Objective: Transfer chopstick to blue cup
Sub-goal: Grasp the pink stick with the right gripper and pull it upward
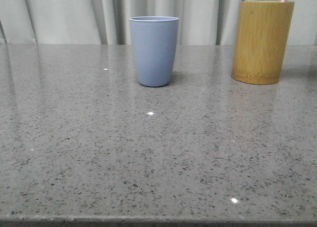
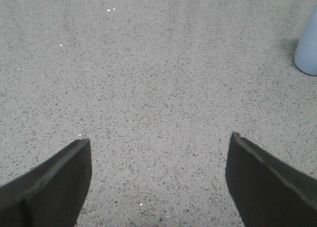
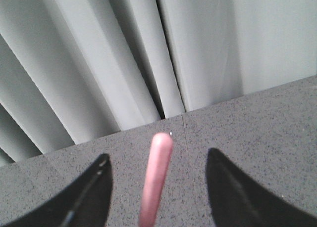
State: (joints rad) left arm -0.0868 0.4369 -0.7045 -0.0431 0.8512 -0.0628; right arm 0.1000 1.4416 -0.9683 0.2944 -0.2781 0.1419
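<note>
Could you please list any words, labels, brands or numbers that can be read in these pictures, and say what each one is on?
There are none to read.
Blue cup: plain, no print on the side that shows.
Bamboo holder: bare grain, no label.
Chopstick: plain pink, no marking.
Table: speckled stone only.
Curtain: plain folds.
Left gripper and right gripper: plain dark fingers.

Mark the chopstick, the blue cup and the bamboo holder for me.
chopstick point(image 3: 156, 180): right wrist view, mid-shaft, between the open fingers.
blue cup point(image 1: 154, 51): front view, middle of its outer wall.
bamboo holder point(image 1: 262, 41): front view, middle of its side.
</note>
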